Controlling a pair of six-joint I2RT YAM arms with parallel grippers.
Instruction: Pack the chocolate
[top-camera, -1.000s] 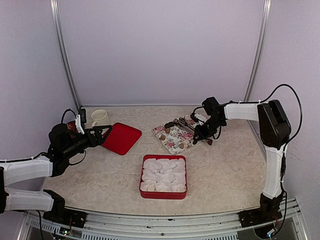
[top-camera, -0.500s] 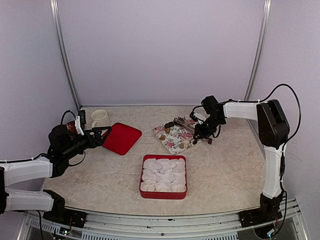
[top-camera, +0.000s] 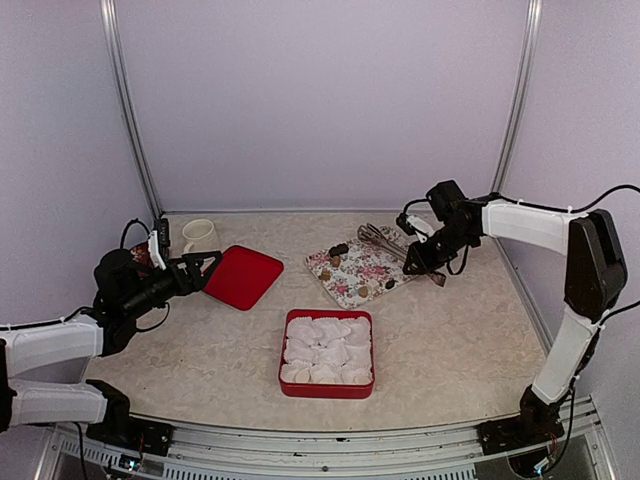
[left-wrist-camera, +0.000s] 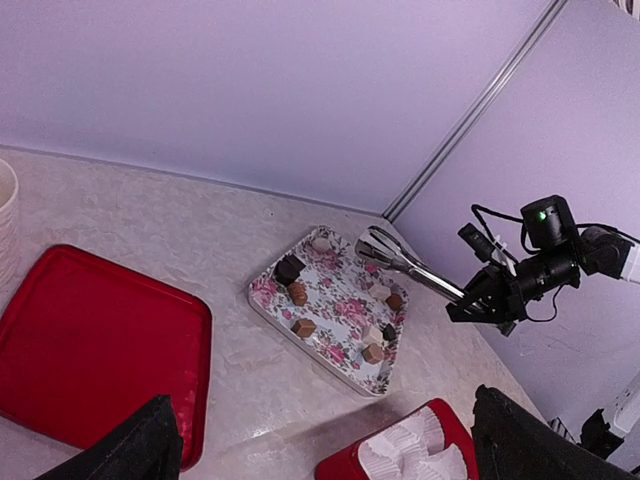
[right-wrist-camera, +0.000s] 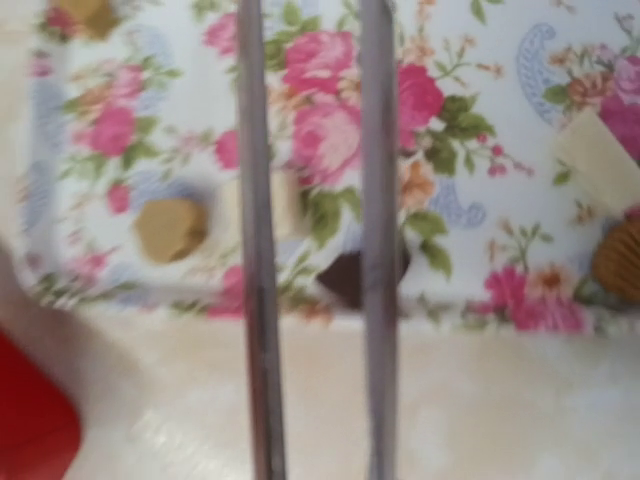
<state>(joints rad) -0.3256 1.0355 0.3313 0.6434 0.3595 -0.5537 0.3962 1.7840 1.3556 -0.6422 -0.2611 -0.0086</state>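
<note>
- Swinging my right claw (top-camera: 422, 260) back and out toward the right wall is the change; a moment ago it crouched at the tray's right edge
- It is pressed onto the handle end of the tongs (left-wrist-camera: 400, 258), which have come away with it and now reach over the far corner of the floral tray (top-camera: 355, 272)
- The chocolate (left-wrist-camera: 304, 327) lies loose on that tray, dark and tan pieces; my wrist view shows a dark piece right under one tong blade
- The paper cups (top-camera: 328, 352) in the red box (top-camera: 283, 352) hold nothing that I can see
- So I judge the tool is in hand and the first pick comes next
- My left claw (top-camera: 208, 266) hangs spread wide by the red lid (top-camera: 245, 277), gripping nothing
</note>
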